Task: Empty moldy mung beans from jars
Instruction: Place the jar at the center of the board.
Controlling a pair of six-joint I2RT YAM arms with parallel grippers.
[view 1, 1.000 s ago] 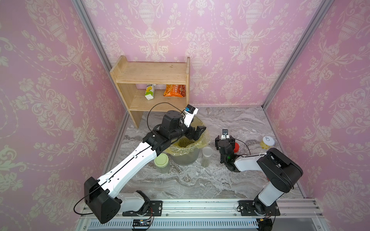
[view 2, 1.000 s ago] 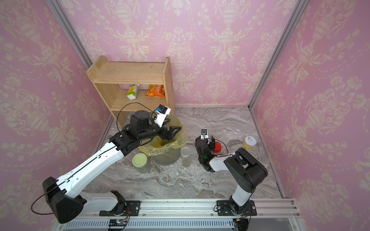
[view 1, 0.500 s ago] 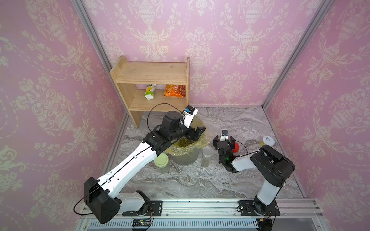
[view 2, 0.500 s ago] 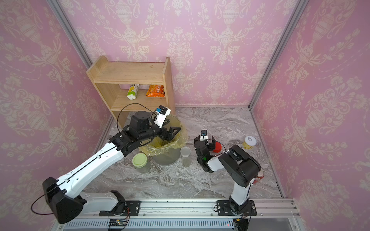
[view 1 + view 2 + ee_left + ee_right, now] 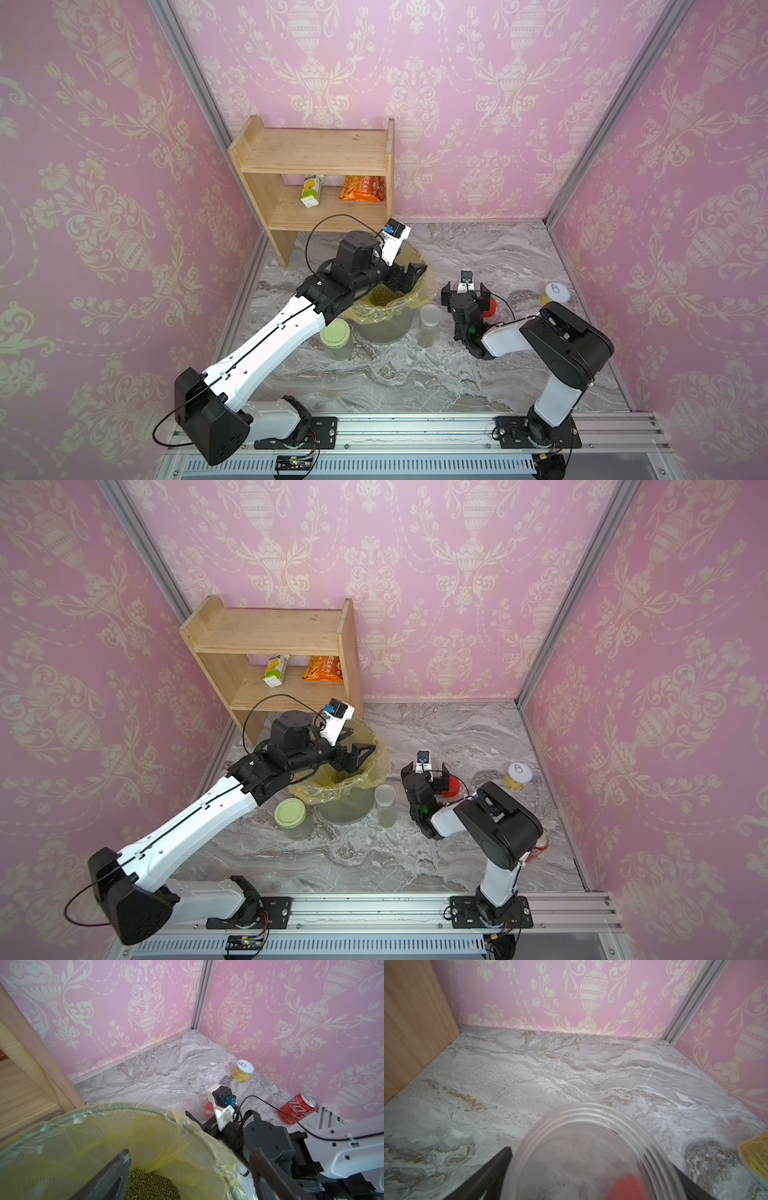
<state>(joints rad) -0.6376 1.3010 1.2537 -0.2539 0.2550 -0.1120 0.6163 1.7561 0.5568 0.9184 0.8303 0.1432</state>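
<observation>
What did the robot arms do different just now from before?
The right gripper spread its jaws and seems to have let go of the empty clear jar, and its elbow shifted toward the bin. The left gripper, the beans, the green-lidded jar and the slim jar stayed put.

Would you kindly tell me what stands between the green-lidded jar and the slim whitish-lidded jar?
The bin lined with a yellow bag, holding mung beans, stands between the green-lidded jar and the slim jar; both top views show it.

Pink walls (image 5: pixel 478 104) patterned with cream urns and flowers meet at aluminium corner posts (image 5: pixel 611 112). A grey marbled table (image 5: pixel 498 257) carries a two-tier wooden shelf (image 5: pixel 320 151) in its back-left corner.
</observation>
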